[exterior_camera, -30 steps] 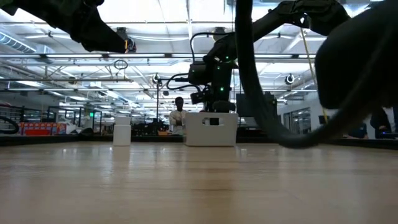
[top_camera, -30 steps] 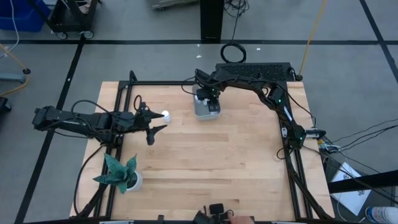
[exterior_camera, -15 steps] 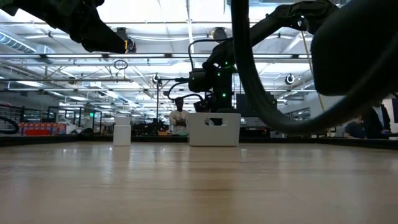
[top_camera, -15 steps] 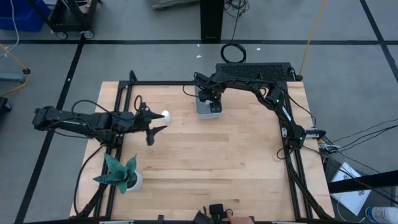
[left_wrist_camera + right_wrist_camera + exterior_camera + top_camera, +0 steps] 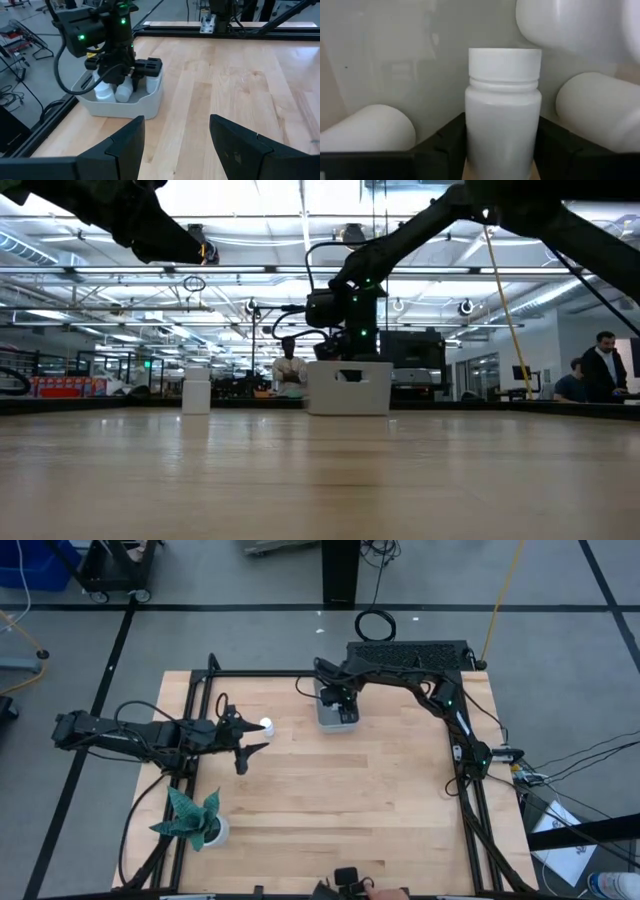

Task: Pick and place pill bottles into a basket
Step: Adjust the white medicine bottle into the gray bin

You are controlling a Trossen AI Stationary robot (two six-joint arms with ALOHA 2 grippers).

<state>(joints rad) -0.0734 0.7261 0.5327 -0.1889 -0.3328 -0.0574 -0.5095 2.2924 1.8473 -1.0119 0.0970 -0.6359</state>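
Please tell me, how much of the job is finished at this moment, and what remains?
Done: at least three pill bottles lie inside the basket. In hand: the right tool is down in the basket with another bottle between its fingers. Left: one bottle stands on the table, beside the open left tool.

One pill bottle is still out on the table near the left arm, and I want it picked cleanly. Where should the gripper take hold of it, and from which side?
Probably best taken by its round body, below the cap. The pill bottle stands upright on the table, clear all round, so the open left gripper beside it could come in level, a finger on either side.
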